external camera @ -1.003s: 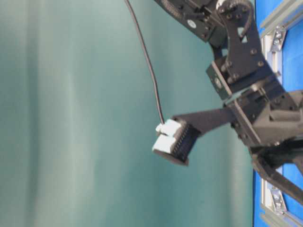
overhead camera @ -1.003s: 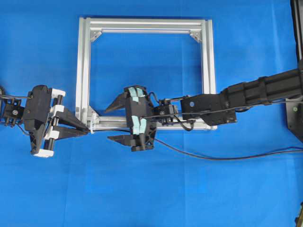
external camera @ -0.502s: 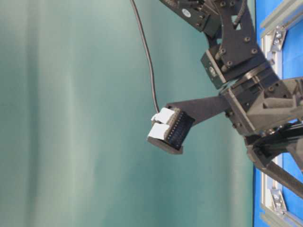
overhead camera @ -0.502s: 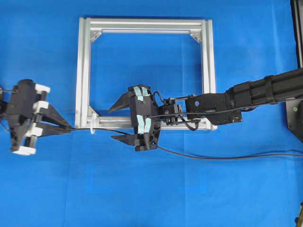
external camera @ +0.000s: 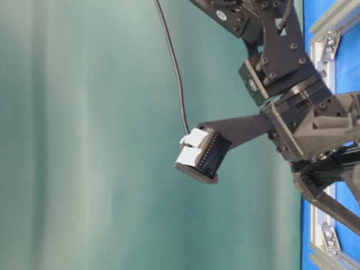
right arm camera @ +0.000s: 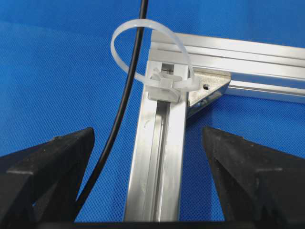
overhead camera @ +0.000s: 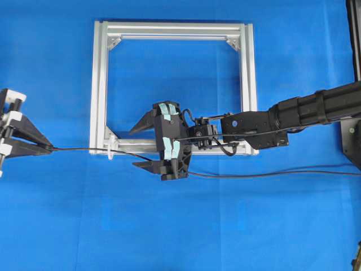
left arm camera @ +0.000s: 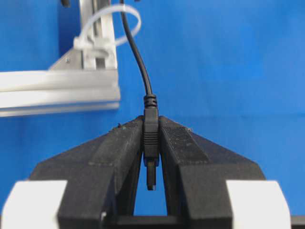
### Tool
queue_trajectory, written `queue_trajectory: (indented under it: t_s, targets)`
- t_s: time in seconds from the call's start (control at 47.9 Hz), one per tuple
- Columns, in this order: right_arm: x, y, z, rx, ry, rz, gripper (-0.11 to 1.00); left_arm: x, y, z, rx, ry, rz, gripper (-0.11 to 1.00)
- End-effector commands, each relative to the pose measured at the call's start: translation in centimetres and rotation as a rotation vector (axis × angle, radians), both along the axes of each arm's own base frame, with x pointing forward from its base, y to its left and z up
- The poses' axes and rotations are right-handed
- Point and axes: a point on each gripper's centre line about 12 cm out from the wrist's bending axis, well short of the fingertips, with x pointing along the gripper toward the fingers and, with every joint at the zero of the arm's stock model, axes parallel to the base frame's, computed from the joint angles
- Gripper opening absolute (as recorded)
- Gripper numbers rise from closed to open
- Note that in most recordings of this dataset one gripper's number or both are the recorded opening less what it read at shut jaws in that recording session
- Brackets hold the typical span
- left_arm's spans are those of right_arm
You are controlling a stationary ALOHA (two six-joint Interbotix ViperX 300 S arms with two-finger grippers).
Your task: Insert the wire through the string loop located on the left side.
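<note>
The thin black wire [overhead camera: 84, 149] runs from the right of the table, under my right gripper [overhead camera: 134, 148], through the whitish string loop [overhead camera: 110, 152] and on to the far left. Its plug [left arm camera: 150, 138] is pinched between the fingertips of my left gripper [overhead camera: 49, 148], which is shut on it well left of the frame. In the left wrist view the wire [left arm camera: 138, 62] leads up through the string loop [left arm camera: 90, 23]. My right gripper [right arm camera: 147, 138] is open, straddling the frame's rail. The wire [right arm camera: 125, 90] passes beside its left finger and through the string loop [right arm camera: 125, 26].
The square aluminium frame [overhead camera: 101, 84] lies flat on the blue cloth, with the loop tied at its front-left corner. The right arm [overhead camera: 293, 116] stretches across the frame's front rail. A dark mount [overhead camera: 352, 141] sits at the right edge.
My left gripper has pulled away to the left with the plug, drawing the wire through the loop. My right gripper shifted slightly right early on, then stayed still and open.
</note>
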Motion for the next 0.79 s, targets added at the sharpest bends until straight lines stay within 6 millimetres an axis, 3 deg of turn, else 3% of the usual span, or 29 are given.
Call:
queue_trajectory:
  t_s: [0.0,0.773]
  targets:
    - [0.21,0.02,2.28,0.002,-0.052,0.001,0.9,-0.09,0.38,0.41,0.004,0.012,0.019,0.08]
    - [0.2,-0.06,2.23,0.001,-0.048,0.0,0.9,0.1,0.49,0.61,0.033,-0.013,0.008,0.08]
